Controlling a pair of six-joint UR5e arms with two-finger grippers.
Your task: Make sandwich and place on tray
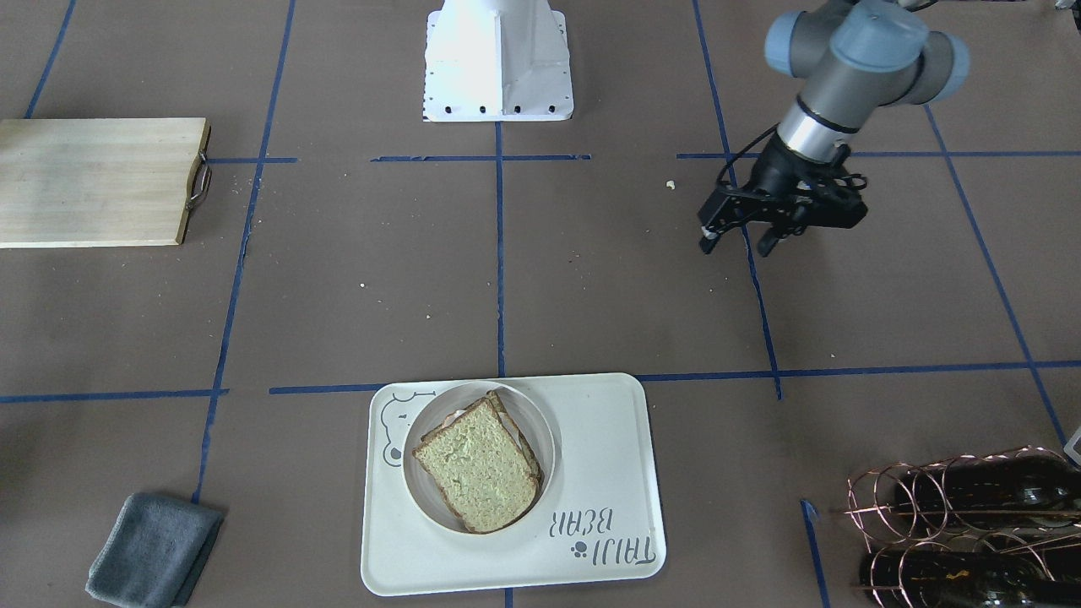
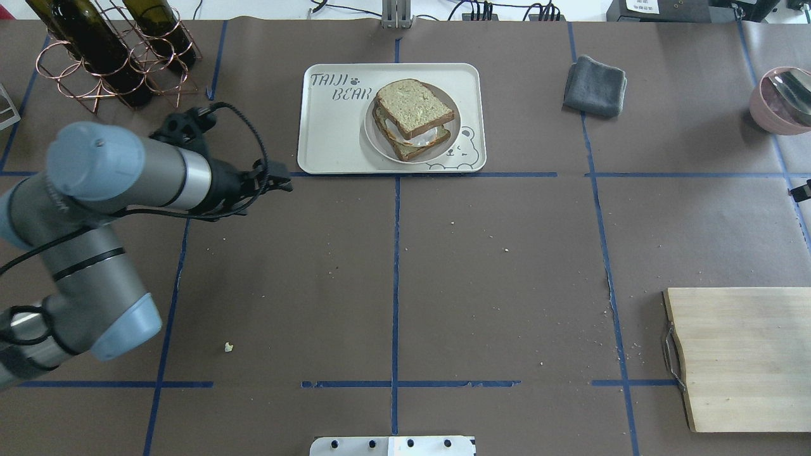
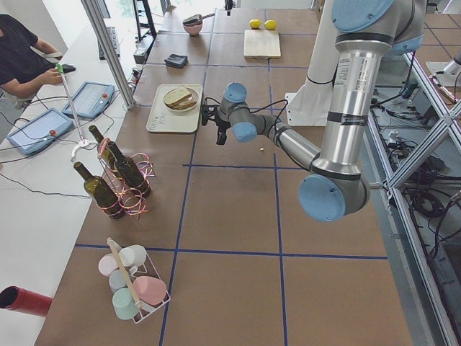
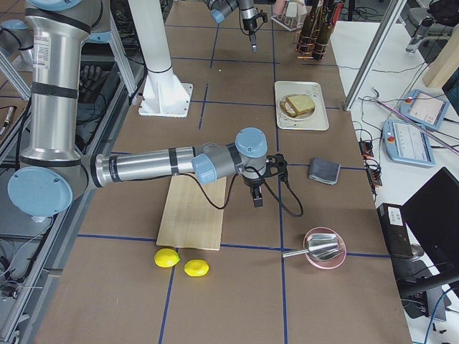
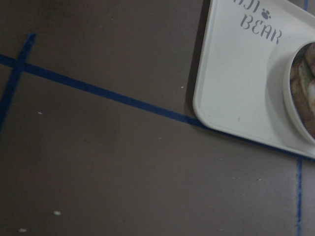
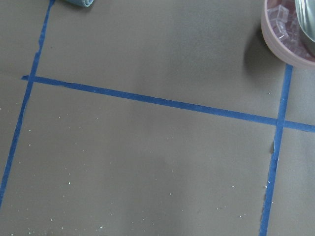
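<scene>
Item: sandwich (image 1: pixel 480 464) on plate (image 1: pixel 431 414), plate on tray (image 1: pixel 608 439).
I log left gripper (image 1: pixel 737 245) empty, jaws apart; right gripper (image 4: pixel 257 201), the same. Risk — top slice sits skewed; any tray bump could slide it.

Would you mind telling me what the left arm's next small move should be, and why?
Probably just back the left gripper away toward home: it is open and empty, and the sandwich already sits on the plate on the tray.
</scene>
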